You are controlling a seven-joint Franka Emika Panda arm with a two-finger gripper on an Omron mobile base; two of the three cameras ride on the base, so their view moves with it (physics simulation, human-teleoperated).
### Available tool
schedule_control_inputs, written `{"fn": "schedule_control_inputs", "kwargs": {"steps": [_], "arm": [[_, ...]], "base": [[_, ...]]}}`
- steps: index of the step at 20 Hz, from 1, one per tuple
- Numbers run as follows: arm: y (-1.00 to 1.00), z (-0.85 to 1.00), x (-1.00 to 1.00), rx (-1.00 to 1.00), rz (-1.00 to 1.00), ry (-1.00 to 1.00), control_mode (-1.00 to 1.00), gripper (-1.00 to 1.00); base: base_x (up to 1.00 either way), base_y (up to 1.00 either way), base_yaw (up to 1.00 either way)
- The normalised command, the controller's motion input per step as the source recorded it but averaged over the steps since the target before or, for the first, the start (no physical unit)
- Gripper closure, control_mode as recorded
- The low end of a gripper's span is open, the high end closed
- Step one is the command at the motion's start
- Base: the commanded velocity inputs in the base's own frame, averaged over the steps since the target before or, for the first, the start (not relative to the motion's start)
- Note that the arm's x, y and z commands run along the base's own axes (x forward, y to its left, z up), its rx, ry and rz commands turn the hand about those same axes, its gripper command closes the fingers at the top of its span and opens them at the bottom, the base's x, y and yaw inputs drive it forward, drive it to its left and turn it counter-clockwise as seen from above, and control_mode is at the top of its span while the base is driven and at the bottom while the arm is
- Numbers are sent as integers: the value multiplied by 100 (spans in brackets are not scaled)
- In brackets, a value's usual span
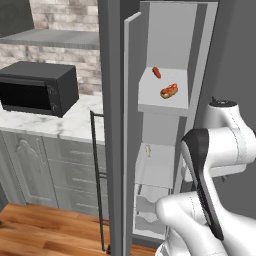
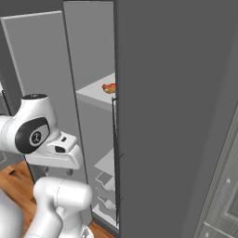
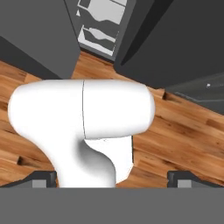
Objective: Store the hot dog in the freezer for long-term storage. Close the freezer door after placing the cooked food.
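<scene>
The hot dog [image 1: 169,91], a tan bun with a red-orange sausage, lies on an upper pale shelf [image 1: 150,102] inside the freezer [image 1: 170,35]; the right base view shows the hot dog [image 2: 109,88] at the shelf's edge. The freezer door [image 1: 116,150] stands open to the left, edge-on, its black bar handle [image 1: 98,175] on the outer side. My gripper [image 3: 113,178] is open and empty, well below the shelf, pointing down over the wooden floor [image 3: 183,127]. The arm is folded low in front of the freezer.
A smaller bare red-orange piece [image 1: 156,72] lies on the same shelf, behind the hot dog. A black microwave [image 1: 37,90] sits on the marble counter [image 1: 75,122] to the left, above grey cabinets [image 1: 30,170]. A closed dark panel [image 2: 176,116] borders the freezer's right side.
</scene>
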Motion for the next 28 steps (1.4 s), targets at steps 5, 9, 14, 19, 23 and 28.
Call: {"fn": "schedule_control_inputs", "kwargs": {"steps": [5,9,14,19,23,28], "arm": [[0,0,-16,0,0,0,100,-100],[0,0,0,0,0,0,100,-100],[0,0,0,0,0,0,100,-100],[0,0,0,0,0,0,100,-100],[0,0,0,0,0,0,100,-100],[0,0,0,0,0,0,100,-100]], "base": [[-18,0,0],[-57,25,-9],[-67,40,-15],[-51,22,-34],[-8,31,-49],[0,53,-34]]}}
